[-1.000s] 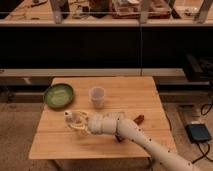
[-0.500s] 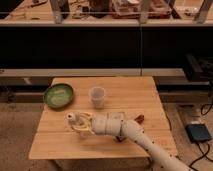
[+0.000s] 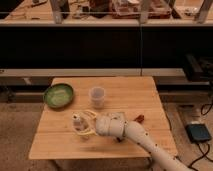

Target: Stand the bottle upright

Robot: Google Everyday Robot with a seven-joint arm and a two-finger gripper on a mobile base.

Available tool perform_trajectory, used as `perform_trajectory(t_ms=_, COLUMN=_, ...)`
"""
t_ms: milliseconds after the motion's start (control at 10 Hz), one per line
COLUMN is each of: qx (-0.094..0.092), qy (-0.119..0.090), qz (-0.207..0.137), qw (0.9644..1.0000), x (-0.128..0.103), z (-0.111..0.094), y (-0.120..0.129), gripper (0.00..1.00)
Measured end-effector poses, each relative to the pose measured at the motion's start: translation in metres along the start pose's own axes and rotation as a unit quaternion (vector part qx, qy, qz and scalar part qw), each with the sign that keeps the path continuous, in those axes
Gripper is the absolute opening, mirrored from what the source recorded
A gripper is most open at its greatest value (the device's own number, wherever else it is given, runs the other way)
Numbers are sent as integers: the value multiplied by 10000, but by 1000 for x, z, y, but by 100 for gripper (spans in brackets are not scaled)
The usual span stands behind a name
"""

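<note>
The bottle (image 3: 78, 124) is small and pale with a whitish cap. It stands upright on the wooden table (image 3: 125, 100), left of centre near the front. My gripper (image 3: 84, 124) reaches in from the right above the table. Its yellowish fingers (image 3: 88, 114) are spread, one behind and one in front of the bottle, with a little gap on each side. The pale arm runs from the gripper to the lower right corner.
A green bowl (image 3: 58, 95) sits at the table's left. A translucent white cup (image 3: 97, 96) stands just behind the gripper. A dark red packet (image 3: 139, 118) lies right of the arm, partly hidden. A dark shelf unit stands behind the table.
The bottle has gone from tilted in the gripper to standing upright on the table. The fingers now look wider apart around it. The arm has barely moved.
</note>
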Motion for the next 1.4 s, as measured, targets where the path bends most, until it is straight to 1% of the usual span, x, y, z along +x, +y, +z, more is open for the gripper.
perform_trajectory(t_ms=200, qx=-36, qy=-128, qz=-43, qw=9999, x=-2, z=-8, y=0, gripper=80)
perform_trajectory(t_ms=300, qx=-34, qy=-252, qz=-75, qw=9996, x=-2, z=-12, y=1, gripper=80)
perform_trajectory(t_ms=400, qx=-6, qy=-456, qz=-103, qw=9989, x=-4, z=-16, y=1, gripper=80)
perform_trajectory(t_ms=500, qx=28, qy=-557, qz=-117, qw=9984, x=-5, z=-17, y=-1, gripper=80)
perform_trajectory(t_ms=1300, qx=22, qy=-561, qz=-107, qw=9984, x=-6, z=-17, y=1, gripper=80)
perform_trajectory(t_ms=1400, qx=21, qy=-585, qz=-110, qw=9982, x=-7, z=-17, y=1, gripper=80)
